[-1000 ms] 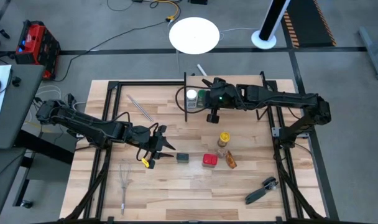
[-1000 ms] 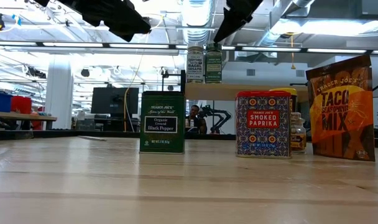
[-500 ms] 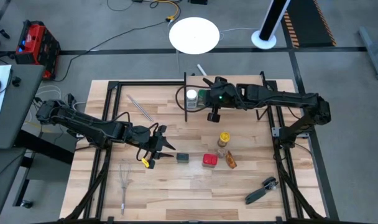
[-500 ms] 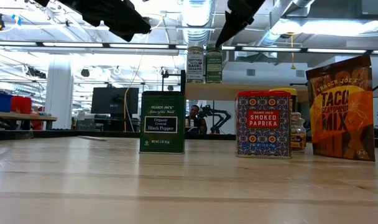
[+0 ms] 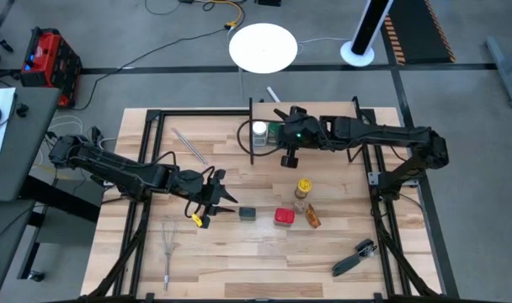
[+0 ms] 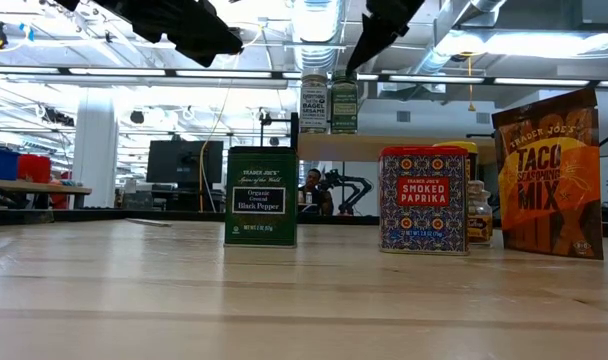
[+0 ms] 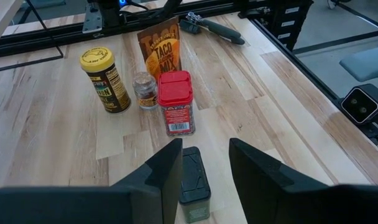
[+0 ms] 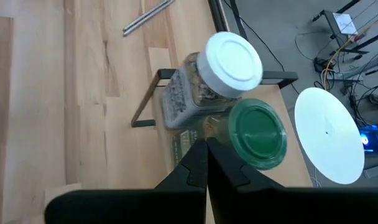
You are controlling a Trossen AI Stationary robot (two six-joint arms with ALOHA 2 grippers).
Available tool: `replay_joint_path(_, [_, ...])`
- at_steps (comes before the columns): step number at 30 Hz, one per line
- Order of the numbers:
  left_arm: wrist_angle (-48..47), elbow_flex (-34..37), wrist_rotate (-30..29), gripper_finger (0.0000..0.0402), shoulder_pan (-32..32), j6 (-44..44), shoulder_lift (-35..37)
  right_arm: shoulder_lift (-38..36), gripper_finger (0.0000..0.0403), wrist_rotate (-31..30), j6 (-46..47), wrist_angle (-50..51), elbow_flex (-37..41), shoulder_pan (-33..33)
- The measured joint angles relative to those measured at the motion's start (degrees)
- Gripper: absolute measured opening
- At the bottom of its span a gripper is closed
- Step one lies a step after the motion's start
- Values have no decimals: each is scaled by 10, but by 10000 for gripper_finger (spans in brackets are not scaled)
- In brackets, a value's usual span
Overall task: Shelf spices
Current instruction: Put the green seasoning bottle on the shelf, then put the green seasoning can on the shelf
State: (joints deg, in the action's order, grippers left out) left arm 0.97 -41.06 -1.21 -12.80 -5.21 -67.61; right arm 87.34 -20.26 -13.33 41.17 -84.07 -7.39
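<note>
Two jars, the white-capped glass jar point(image 8: 229, 62) and the green-capped glass jar point(image 8: 256, 134), already stand on the pale wooden shelf point(image 5: 319, 128) at twelve o'clock. The right gripper point(image 8: 206, 163) hangs above them, pinched together and holding nothing (job done there). The left gripper point(image 7: 204, 165) is partly open above the dark square tin point(image 7: 193, 190), ready to grab it.

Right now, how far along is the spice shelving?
Done: the white-capped jar and green-capped jar stand on the shelf. In hand: nothing; the left gripper, open, hovers over the black pepper tin, and the right gripper is shut beside the shelved jars. Left: that tin, the paprika tin, yellow-capped jar, small jar and taco packet.
</note>
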Motion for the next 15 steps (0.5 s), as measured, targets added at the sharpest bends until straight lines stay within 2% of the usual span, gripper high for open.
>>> replay_joint_path(6, [-6, 0, 3, 123, 0, 1, 0, -12, 5, 0, 19, 18, -9, 33])
replay_joint_path(11, [-48, 0, 57, 123, 0, 3, 0, -37, 5, 0, 55, 59, -14, 76])
replay_joint_path(15, [-79, 0, 53, 126, -2, 57, 0, -72, 5, -23, 113, 118, -14, 116])
